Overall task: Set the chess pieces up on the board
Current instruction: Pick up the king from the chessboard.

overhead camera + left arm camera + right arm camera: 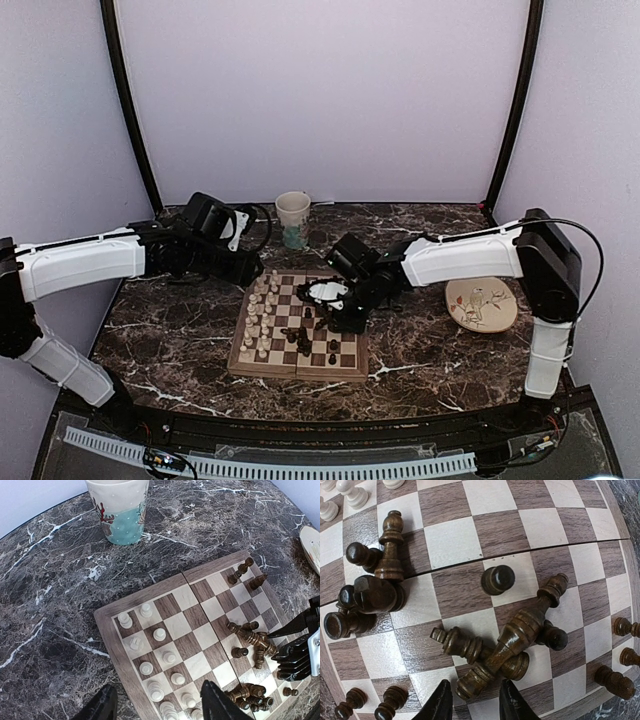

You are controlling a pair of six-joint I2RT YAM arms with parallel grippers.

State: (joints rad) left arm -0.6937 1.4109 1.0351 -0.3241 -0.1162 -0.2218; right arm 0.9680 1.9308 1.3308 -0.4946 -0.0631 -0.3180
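while the right claw [475, 692] gapes, a toppled dark piece [514, 634] lies between its fingers [441, 704].

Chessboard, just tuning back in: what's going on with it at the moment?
The right fingers hang open just over a heap of toppled dark pieces on the right half of the board, gripping nothing. The left fingers hover open and empty at the board's left side, above the white pieces, which stand there in two rows. Most dark pieces are not yet set up.
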